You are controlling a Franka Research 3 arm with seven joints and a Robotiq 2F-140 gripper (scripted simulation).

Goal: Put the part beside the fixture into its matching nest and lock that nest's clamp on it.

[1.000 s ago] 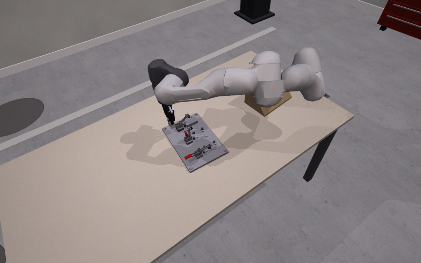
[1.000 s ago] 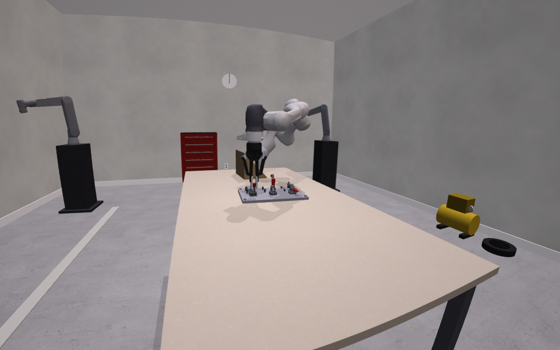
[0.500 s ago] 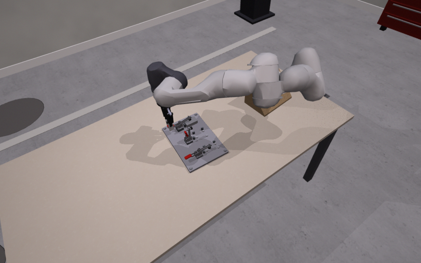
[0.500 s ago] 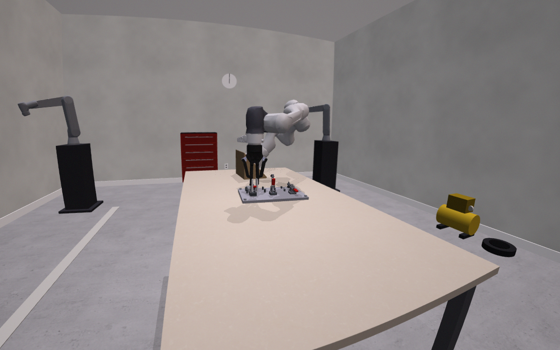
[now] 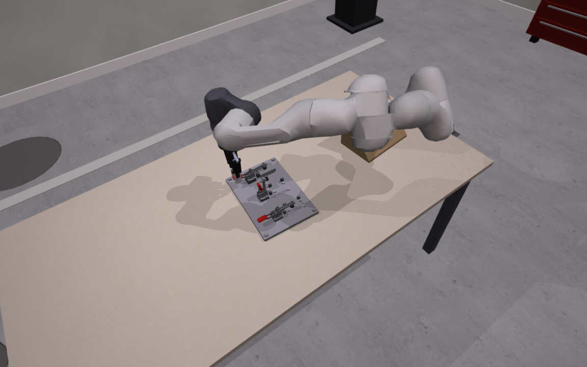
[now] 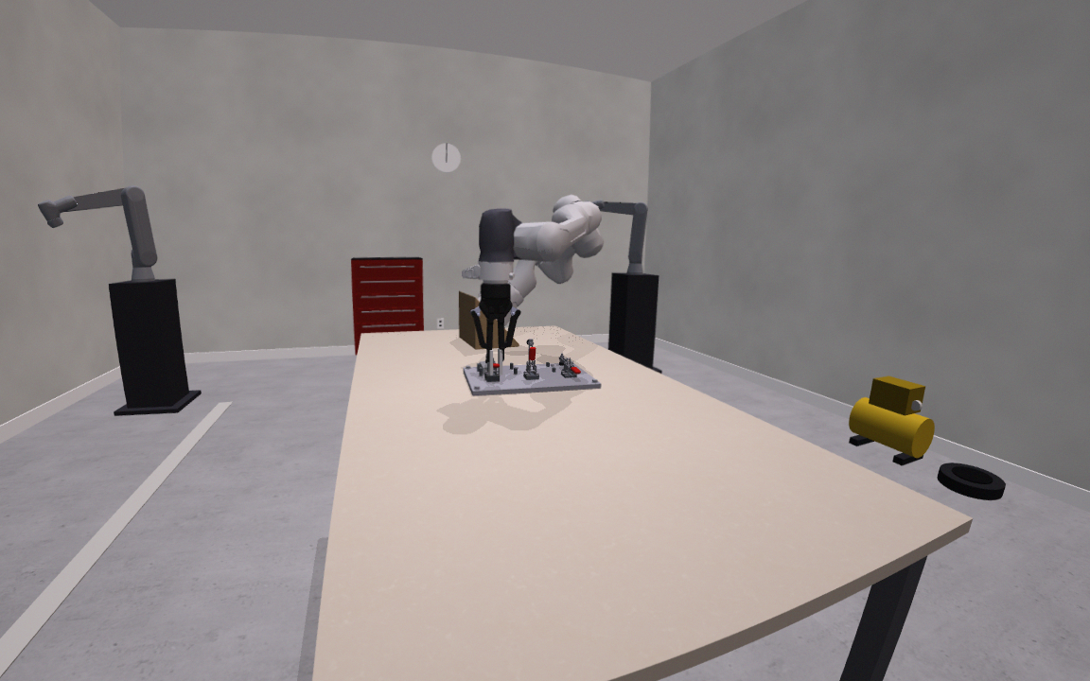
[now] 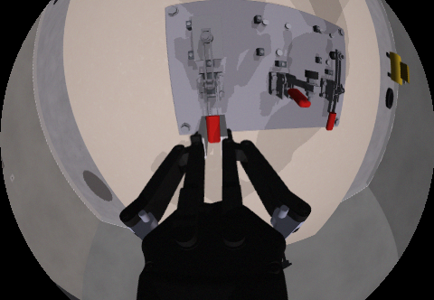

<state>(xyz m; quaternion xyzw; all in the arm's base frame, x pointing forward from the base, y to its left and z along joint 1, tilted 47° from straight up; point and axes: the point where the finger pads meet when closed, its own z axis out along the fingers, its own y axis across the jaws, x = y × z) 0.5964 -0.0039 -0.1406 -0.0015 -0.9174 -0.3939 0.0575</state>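
Observation:
The grey fixture plate (image 5: 271, 198) lies on the table with three toggle clamps; it also shows in the exterior view (image 6: 530, 376) and the wrist view (image 7: 253, 65). My gripper (image 5: 236, 175) stands at the plate's far-left corner, shut on the red handle (image 7: 212, 126) of the end nest's clamp, which lies low, pointing outward over the plate's edge. A pale grey part (image 5: 266, 169) appears to lie in that nest under the clamp bar; its seating is too small to tell. The middle clamp's handle (image 5: 259, 186) stands upright. The third clamp's handle (image 5: 262, 218) lies flat.
A brown wedge block (image 5: 373, 146) sits on the table behind the fixture, under my arm. A yellow machine (image 6: 891, 419) and a black tyre (image 6: 970, 480) are on the floor to the right. A red drawer cabinet (image 6: 386, 296) stands at the back wall.

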